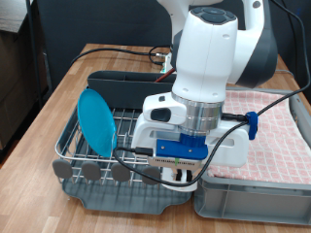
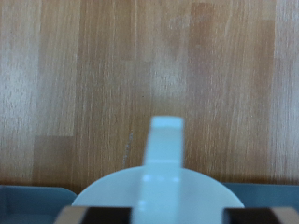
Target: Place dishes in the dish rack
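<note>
Blue plate (image 1: 97, 119) upright in dish rack (image 1: 92, 155) – claw (image 1: 181, 173) just beside

light: even, soft indoor | shadows: faint | exterior view: fairly sharp | wrist view: blurred, near white object out of focus

A lab-style tabletop: robot arm (image 1: 209, 58), trailing cables (image 1: 117, 49), wooden table (image 1: 58, 97).

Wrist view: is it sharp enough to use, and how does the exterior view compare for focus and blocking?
Wrist view: soft all over; the near pale bar and the white rounded shape below it are blurred, the wooden table only mildly. Exterior view: sharper and evenly lit, but the arm hides much of the dish rack; the blue plate stands clear in it.
</note>
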Available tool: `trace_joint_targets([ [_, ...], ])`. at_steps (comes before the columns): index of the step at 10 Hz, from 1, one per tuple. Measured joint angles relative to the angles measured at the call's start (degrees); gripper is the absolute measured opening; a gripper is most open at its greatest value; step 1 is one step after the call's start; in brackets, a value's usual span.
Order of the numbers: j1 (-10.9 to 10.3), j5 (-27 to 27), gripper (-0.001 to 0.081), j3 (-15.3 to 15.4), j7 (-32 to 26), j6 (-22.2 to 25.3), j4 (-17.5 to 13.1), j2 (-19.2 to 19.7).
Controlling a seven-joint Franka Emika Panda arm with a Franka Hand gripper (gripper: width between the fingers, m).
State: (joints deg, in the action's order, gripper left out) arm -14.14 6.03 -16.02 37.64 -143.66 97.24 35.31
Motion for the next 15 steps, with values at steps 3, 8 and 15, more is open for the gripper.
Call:
trace_joint_targets([
  [3, 0.4, 0.0, 0.0452, 0.4, -0.5, 1.5, -0.8, 0.7],
  [8, 0.3, -1.0, 0.0793, 0.2, -2.1, 10.4, -4.9, 0.6],
  [15, -0.1, -5.1, 0.0803, -0.8, -2.2, 25.1, -12.6, -2.1],
])
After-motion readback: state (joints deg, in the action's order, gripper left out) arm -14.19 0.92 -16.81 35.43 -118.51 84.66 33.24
